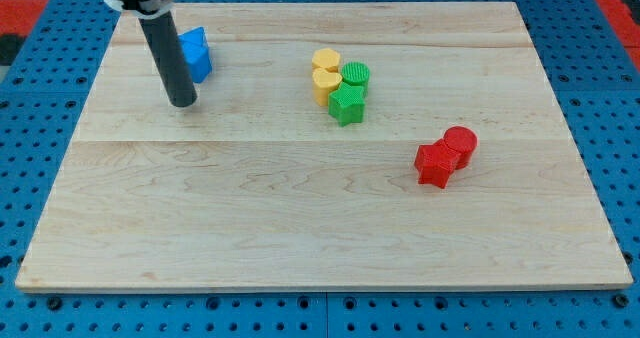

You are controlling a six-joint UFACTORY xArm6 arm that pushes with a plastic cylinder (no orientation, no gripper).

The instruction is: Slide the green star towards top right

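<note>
The green star (347,105) lies near the middle of the wooden board (300,208), at the lower edge of a tight cluster. A green round block (356,76) touches it above. A yellow hexagon (326,61) and a yellow heart-like block (326,84) sit to its upper left. My tip (183,102) rests on the board far to the view's left of the star, just below and left of the blue blocks (195,54).
A red star (434,164) and a red round block (460,144) sit together at the view's right, below the cluster. The board lies on a blue perforated table (610,98). The arm's dark rod (165,48) rises to the view's top left.
</note>
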